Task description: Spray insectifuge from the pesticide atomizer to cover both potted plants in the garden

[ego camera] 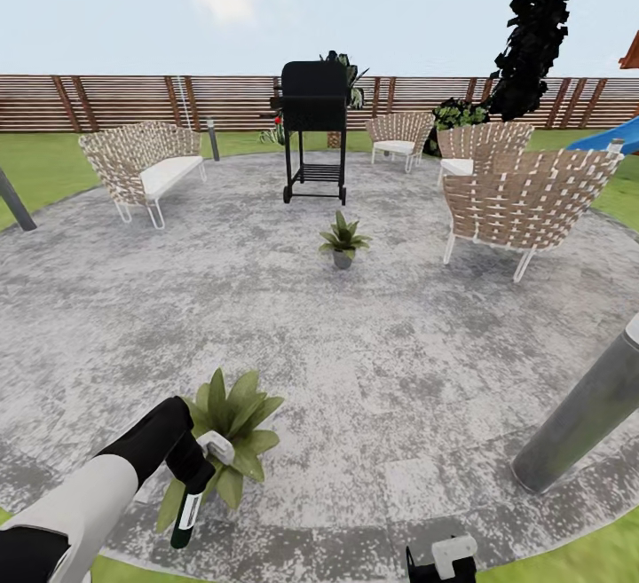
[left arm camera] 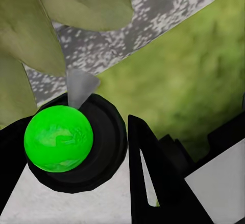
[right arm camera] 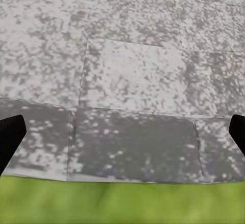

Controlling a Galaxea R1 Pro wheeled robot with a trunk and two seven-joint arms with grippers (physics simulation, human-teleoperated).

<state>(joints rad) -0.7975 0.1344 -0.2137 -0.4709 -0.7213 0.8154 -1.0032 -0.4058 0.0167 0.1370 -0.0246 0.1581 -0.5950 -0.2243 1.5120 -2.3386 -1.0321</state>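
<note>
A round grey paved patio (ego camera: 390,361) is seen from the head view, ringed by lawn (ego camera: 35,166) and closed off at the back by a slatted wooden fence (ego camera: 124,102). At the near edge of the paving, the left gripper (ego camera: 191,485) is held low beside the nearer potted plant (ego camera: 232,428), and the atomizer (ego camera: 186,512) is clamped between its fingers, hanging downward with a pale label and a dark green end. The bottle lies against the plant's outer leaves, just at the border of stone and grass.

In the left wrist view, a bright green ball-shaped part (left arm camera: 58,138) of the bottle is seen seated in a black round collar, with a black finger (left arm camera: 153,178) close beside it and broad olive leaves (left arm camera: 46,24) overhead.

The second potted plant (ego camera: 343,241) is set near the middle of the patio, well apart from the first, in front of a black grill (ego camera: 314,130). Wicker chairs (ego camera: 524,197) are placed on the right and a wicker sofa (ego camera: 142,166) on the left. A grey post (ego camera: 586,414) leans at the right edge.

The right gripper (ego camera: 442,561) is glimpsed at the bottom of the head view; in the right wrist view its black fingertips (right arm camera: 11,137) are spread wide at either side over bare paving (right arm camera: 132,81), with nothing between them.
</note>
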